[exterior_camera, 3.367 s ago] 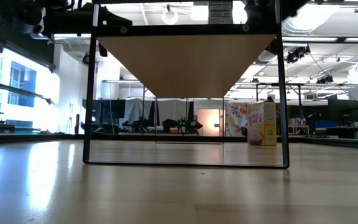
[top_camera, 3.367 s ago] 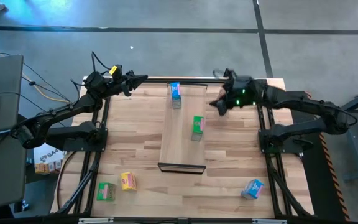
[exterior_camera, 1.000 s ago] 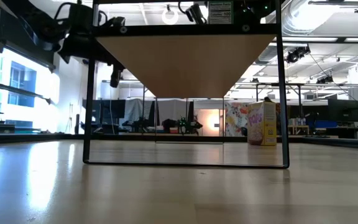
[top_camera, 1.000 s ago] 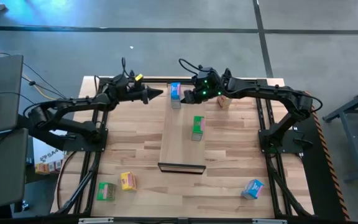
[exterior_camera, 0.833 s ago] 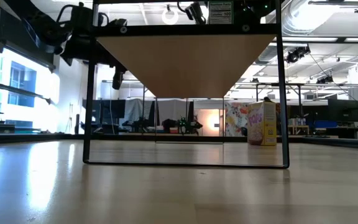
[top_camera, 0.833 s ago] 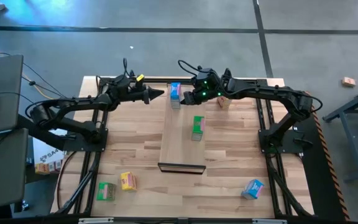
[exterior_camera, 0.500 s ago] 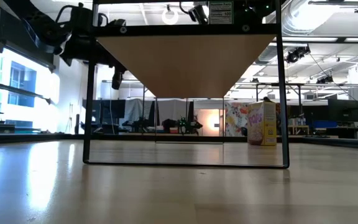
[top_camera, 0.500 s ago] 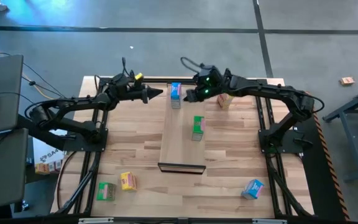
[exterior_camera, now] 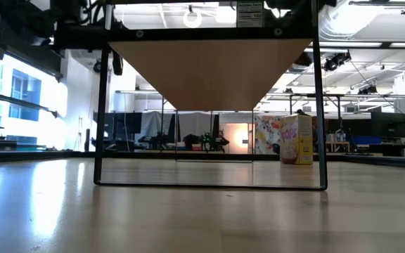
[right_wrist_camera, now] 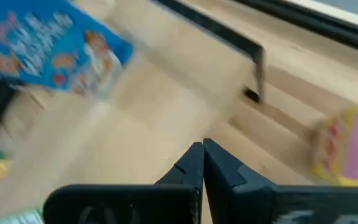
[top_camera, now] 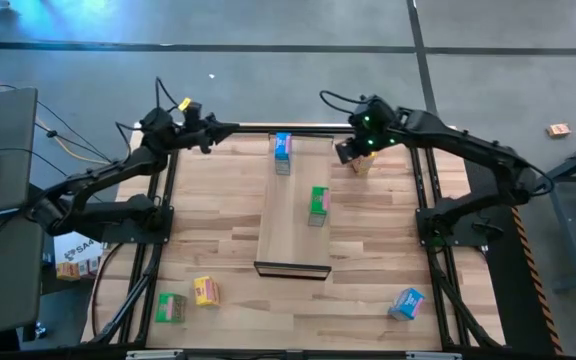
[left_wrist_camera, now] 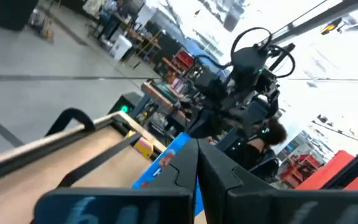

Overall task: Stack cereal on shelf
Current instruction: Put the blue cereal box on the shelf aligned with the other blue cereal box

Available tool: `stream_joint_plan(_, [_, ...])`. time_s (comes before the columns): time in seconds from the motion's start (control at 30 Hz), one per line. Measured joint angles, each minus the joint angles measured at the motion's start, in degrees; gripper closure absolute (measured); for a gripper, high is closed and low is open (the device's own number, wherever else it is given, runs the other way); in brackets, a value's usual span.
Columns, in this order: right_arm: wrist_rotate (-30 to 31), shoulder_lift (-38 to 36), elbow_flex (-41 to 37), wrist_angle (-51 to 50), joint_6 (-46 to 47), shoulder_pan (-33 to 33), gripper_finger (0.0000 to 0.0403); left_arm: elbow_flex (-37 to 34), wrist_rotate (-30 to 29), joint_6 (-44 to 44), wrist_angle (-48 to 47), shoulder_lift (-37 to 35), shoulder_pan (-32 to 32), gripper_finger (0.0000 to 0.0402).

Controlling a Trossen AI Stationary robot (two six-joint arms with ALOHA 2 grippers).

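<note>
Right gripper (top_camera: 346, 150): clenched on nothing, hovering beside the shelf's far right corner, near a yellow box (top_camera: 362, 162).
Left gripper (top_camera: 230, 128): clenched, hanging over the surface's far left edge.
Surface (top_camera: 218, 230): carrying the shelf.
Shelf (top_camera: 293, 245): bearing a blue box (top_camera: 283, 150) and a green box (top_camera: 318, 203).

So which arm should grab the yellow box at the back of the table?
Probably the right arm. Its gripper hangs right beside the yellow box, fingers shut. The left gripper is across the shelf, past the blue box.
</note>
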Motion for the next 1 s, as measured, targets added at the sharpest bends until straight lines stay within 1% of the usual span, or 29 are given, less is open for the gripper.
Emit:
stream_joint_plan(0.17, [1.4, -1.8, 0.0, -5.8, -1.6, 0.0, 0.0403, 0.0, 0.1, 0.4, -0.3, -1.4, -0.2, 0.0402])
stream_joint_plan(0.23, [2.4, -2.6, -0.6, -6.0, -1.6, 0.1, 0.0403, 0.0, 0.1, 0.4, -0.3, -1.7, -0.2, 0.0402])
stream_joint_plan(0.3, [2.8, -4.3, -2.9, -5.4, -1.3, 0.2, 0.0403, 0.0, 0.1, 0.4, -0.3, -1.8, -0.2, 0.0402])
stream_joint_plan(0.43, [3.2, -9.1, -9.8, -3.0, 2.8, 0.2, 0.0403, 0.0, 0.0, 0.4, -0.3, -1.8, -0.2, 0.0401])
stream_joint_plan(0.57, [3.2, -14.8, -16.0, 2.5, 9.0, 0.2, 0.0402, 0.0, 0.0, 0.4, -0.3, -1.8, -0.2, 0.0401])
stream_joint_plan(0.67, [3.4, -18.4, -19.7, 6.6, 12.6, 0.2, 0.0395, 0.0, -0.2, 0.4, -0.3, -1.8, -0.2, 0.0401])
stream_joint_plan(0.77, [3.7, -21.0, -22.4, 9.2, 15.7, 0.2, 0.0377, 0.0, -0.3, 0.4, -0.3, -1.8, -0.1, 0.0401])
stream_joint_plan(0.83, [3.8, -22.1, -23.4, 9.9, 17.2, 0.2, 0.0357, 0.0, -0.3, 0.4, -0.3, -1.8, -0.1, 0.0402])
stream_joint_plan(1.0, [5.4, -23.0, -23.6, 10.6, 19.1, 0.2, 0.0289, 0.0, -0.3, 0.3, -0.3, -1.8, -0.1, 0.0402])
